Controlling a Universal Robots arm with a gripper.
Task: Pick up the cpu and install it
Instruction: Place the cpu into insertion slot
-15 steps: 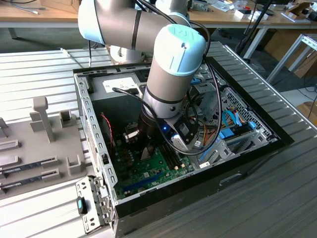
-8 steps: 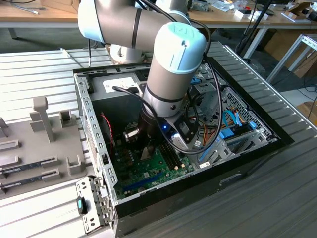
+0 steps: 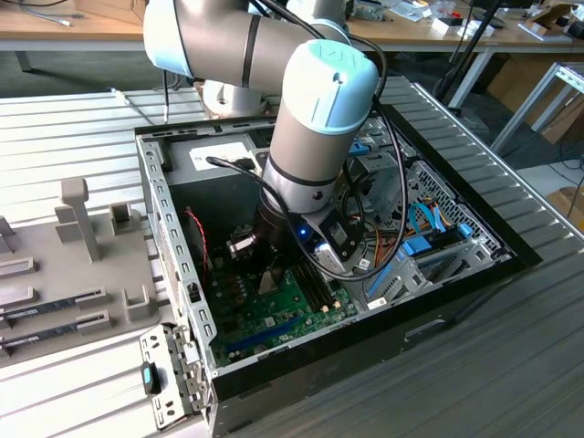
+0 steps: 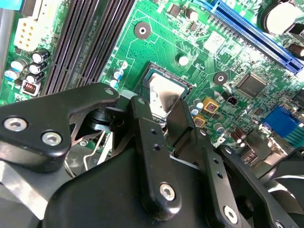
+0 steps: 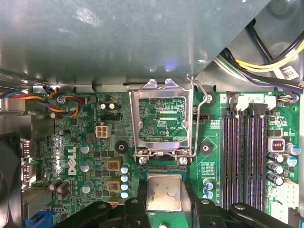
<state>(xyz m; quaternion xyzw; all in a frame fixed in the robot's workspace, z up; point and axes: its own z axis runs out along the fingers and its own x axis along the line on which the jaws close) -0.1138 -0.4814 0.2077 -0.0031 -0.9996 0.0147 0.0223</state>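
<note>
While the open computer case (image 3: pixel 153 196) is receiving the arm (image 3: pixel 315 128) from above, the step in hand appears to be the seating of the cpu (image 5: pixel 164 187). Doing it well, by my judgement, is calling for a level chip, edges square to the black socket frame (image 4: pixel 173 75), and a straight descent with no sideways sliding, since bent contacts are the risk. The gripper (image 5: pixel 165 202) is pinching the cpu by two opposite edges, jaws drawn in to just the chip's width. The cpu is sitting between the fingertips directly over the socket; whether it is resting in it I cannot tell. The load plate (image 5: pixel 160 118) is standing open just beyond, the memory slots (image 5: pixel 247 142) lying beside.
</note>
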